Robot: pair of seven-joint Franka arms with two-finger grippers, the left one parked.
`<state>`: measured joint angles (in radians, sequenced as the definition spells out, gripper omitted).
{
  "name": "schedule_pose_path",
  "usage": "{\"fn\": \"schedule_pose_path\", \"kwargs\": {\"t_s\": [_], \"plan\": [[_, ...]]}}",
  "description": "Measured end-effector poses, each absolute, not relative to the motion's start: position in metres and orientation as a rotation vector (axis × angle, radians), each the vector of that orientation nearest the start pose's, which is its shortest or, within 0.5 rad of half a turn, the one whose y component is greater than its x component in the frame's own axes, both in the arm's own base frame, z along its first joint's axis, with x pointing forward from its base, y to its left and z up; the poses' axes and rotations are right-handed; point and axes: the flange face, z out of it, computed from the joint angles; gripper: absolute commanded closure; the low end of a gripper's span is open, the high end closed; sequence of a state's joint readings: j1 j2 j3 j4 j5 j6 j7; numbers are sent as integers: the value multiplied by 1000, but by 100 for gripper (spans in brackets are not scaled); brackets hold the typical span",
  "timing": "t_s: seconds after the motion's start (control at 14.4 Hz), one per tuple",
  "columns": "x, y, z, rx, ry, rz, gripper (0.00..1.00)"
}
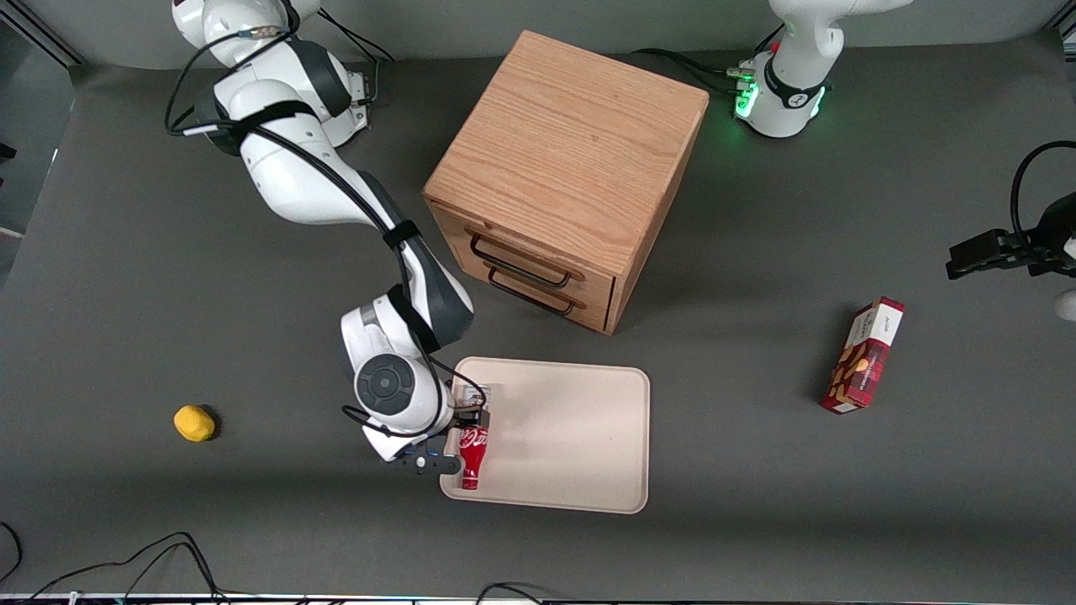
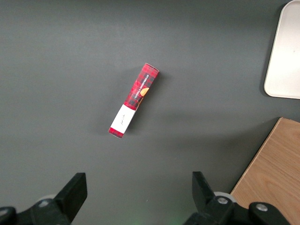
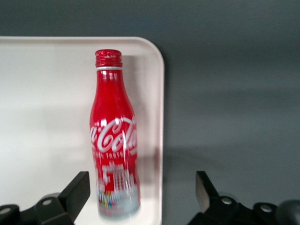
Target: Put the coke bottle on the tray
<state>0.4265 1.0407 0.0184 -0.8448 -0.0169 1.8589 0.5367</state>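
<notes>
A: Where's the coke bottle (image 3: 114,136)?

B: Lying on the tray (image 1: 580,437), by its rim at the working arm's end.

A: And the claw (image 3: 140,194)?

B: Spread open over the bottle's base, holding nothing, probably because the bottle is delivered.

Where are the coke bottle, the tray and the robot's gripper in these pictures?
coke bottle (image 3: 114,140): right wrist view, on its red body at the script.
tray (image 1: 572,428): front view, on its bare floor.
gripper (image 1: 454,439): front view, between its fingertips, above the tray's edge, jaws open.

Right arm outstretched, gripper (image 1: 464,420) low, fingers (image 3: 75,192) spread apart.
</notes>
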Motion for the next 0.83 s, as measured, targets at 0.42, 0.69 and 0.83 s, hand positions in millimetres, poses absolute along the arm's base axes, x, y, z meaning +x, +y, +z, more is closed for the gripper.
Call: {"fn": "schedule_pose_path", "kwargs": {"t_s": [0.42,0.69,0.83], "plan": [[695,276,409,-3179,242,147,0],[657,207,476,-3187,191,192,0],[632,164,514,-3182,152,182,0]]}}
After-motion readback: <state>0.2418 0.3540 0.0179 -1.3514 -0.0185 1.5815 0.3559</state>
